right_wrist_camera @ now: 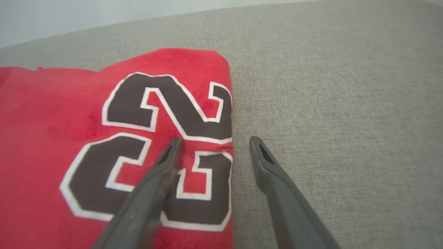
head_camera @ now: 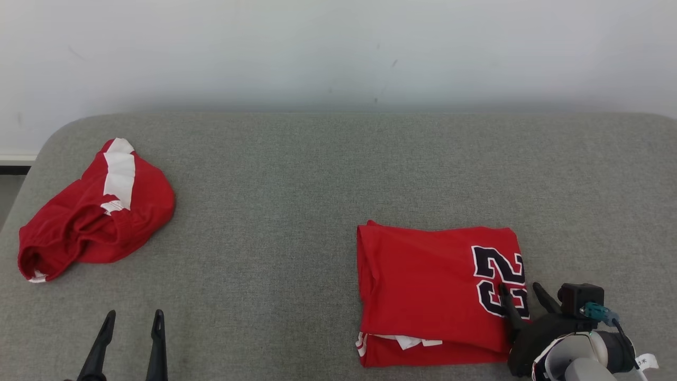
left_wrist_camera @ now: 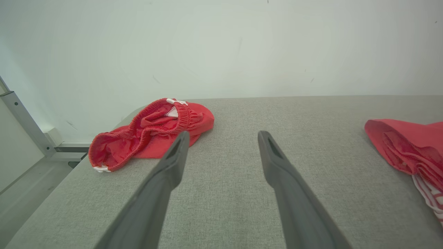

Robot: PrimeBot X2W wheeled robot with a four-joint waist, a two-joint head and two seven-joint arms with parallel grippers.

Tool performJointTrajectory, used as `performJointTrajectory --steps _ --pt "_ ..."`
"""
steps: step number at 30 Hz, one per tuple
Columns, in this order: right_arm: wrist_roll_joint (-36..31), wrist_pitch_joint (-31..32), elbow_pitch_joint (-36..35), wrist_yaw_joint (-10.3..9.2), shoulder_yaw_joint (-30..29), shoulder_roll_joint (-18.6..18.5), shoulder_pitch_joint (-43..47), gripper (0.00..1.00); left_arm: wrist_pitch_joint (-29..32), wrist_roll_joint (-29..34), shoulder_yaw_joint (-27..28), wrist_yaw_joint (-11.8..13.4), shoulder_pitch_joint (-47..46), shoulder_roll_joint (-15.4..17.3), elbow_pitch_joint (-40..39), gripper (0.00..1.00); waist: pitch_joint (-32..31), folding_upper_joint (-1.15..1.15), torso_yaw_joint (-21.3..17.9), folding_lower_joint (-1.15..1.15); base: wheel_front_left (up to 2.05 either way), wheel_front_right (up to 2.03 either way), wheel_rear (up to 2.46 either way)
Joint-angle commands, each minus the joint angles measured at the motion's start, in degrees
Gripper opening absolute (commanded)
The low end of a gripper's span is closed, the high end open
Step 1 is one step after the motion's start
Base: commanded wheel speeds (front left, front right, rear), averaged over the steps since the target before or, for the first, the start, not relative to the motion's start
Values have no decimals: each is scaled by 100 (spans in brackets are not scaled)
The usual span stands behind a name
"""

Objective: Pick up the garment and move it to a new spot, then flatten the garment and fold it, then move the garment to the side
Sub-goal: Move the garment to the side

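Observation:
The garment (head_camera: 423, 286), a red jersey with dark white-edged numerals, lies folded into a rectangle on the grey padded surface at the lower right. My right gripper (head_camera: 519, 287) is open and straddles its right edge: in the right wrist view (right_wrist_camera: 215, 140) the left finger lies over the numerals of the garment (right_wrist_camera: 52, 114) and the right finger over bare surface. Nothing is gripped. My left gripper (head_camera: 134, 313) stands open and empty at the lower left, well apart from the jersey; in its own view (left_wrist_camera: 224, 133) the garment's folded edge (left_wrist_camera: 408, 145) shows at the right.
A crumpled pair of red shorts (head_camera: 106, 211) with a white stripe lies at the far left, ahead of my left gripper (left_wrist_camera: 155, 138). The grey surface (head_camera: 317, 185) runs wide between the two garments and to the back, ending at a pale wall.

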Motion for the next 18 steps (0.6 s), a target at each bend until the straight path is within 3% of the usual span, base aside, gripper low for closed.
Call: performJointTrajectory --steps 1,4,6,18 --pt "66 -58 193 -15 54 7 -98 100 -33 -23 -13 25 -84 2 9 100 23 -1 22 -1 0 0 0" --pt "111 -82 636 -15 256 60 -258 100 -44 -25 -30 33 -109 9 30 100 34 -1 32 -1 0 0 0" --pt "174 -145 823 -15 454 99 -335 0 -52 -28 -32 53 -120 11 38 100 40 -1 33 -1 0 0 0" --pt "596 -522 1024 -15 1061 -270 -1688 0 -78 -89 -77 102 -268 -41 69 100 463 -1 -71 -1 0 0 0"
